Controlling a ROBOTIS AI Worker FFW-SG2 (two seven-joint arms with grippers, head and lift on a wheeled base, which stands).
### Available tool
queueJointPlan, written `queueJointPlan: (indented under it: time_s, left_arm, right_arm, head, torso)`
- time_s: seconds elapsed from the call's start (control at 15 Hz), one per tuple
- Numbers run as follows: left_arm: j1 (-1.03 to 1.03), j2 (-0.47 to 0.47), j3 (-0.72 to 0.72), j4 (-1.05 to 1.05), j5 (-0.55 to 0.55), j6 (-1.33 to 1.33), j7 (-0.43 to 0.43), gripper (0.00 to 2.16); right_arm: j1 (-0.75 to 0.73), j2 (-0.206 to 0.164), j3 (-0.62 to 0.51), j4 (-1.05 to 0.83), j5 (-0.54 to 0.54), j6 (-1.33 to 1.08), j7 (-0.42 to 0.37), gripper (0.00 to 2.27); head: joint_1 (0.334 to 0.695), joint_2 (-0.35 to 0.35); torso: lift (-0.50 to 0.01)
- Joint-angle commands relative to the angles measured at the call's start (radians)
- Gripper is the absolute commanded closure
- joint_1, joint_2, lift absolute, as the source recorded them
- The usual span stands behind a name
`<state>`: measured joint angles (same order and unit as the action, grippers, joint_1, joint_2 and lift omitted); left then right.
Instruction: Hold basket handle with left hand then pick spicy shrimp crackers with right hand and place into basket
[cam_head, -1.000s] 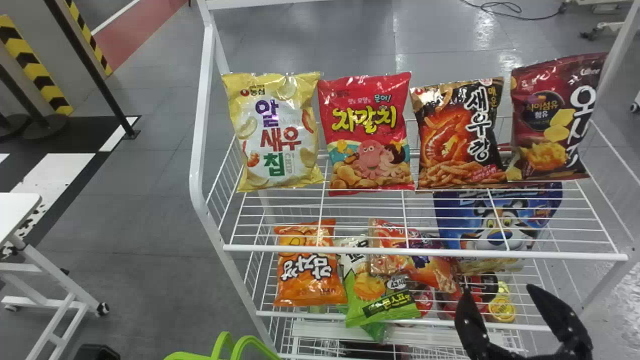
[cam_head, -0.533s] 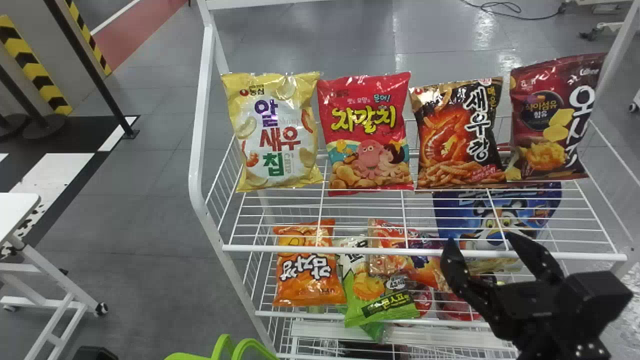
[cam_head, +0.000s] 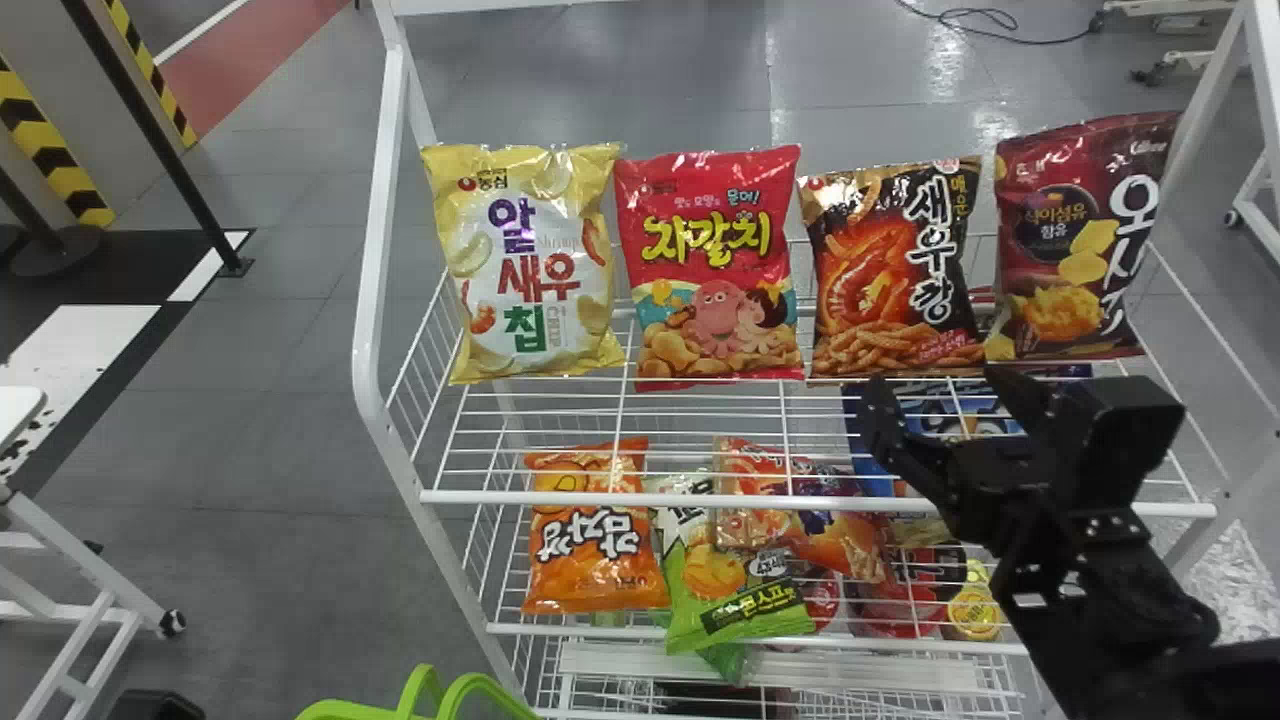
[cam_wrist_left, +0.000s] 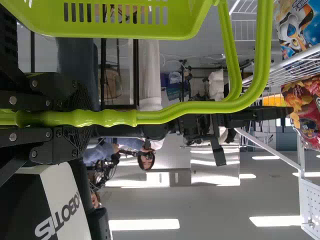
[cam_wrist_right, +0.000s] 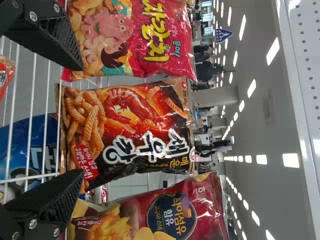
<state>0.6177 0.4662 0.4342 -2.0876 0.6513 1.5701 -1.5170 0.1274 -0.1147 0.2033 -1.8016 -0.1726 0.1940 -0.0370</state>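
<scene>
The spicy shrimp crackers, a black and orange bag, stand upright on the top shelf between a red bag and a maroon one. In front of and slightly below that bag, my right gripper is open and empty. From the right wrist, the spread fingers of my right gripper point at the lower part of the crackers, not touching them. My left gripper is shut on the green basket handle; the basket hangs from it. In the head view, green handles show at the bottom edge.
A yellow bag and a red bag stand left of the crackers, a maroon bag right of them. The white wire shelf's front rail runs below the bags. More snacks, including an orange bag, lie on the lower shelf.
My right gripper has moved forward and slightly up to just below the crackers, staying open. The head view has shifted slightly, with the shelf a little farther left.
</scene>
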Motion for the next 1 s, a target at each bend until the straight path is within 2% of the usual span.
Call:
queueJointPlan:
  time_s: [0.0, 0.67, 0.93]
  left_arm:
    - [-0.012, 0.011, -0.008, 0.0, -0.001, 0.001, -0.002, 2.14]
    - [-0.022, 0.019, -0.022, 0.003, -0.001, 0.001, 0.0, 2.15]
    - [-0.03, 0.017, -0.022, 0.004, -0.002, 0.001, 0.001, 2.15]
  right_arm:
    - [-0.061, 0.006, -0.002, 0.022, -0.001, 0.051, -0.011, 0.07]
    - [-0.301, 0.033, 0.011, 0.245, 0.001, 0.112, -0.029, 0.07]
    - [-0.365, 0.056, 0.018, 0.347, 0.005, 0.112, -0.029, 0.07]
  head:
    - [0.695, 0.129]
    - [0.695, 0.101]
    - [0.695, 0.103]
  torso:
    - [-0.037]
    - [-0.037]
    - [-0.037]
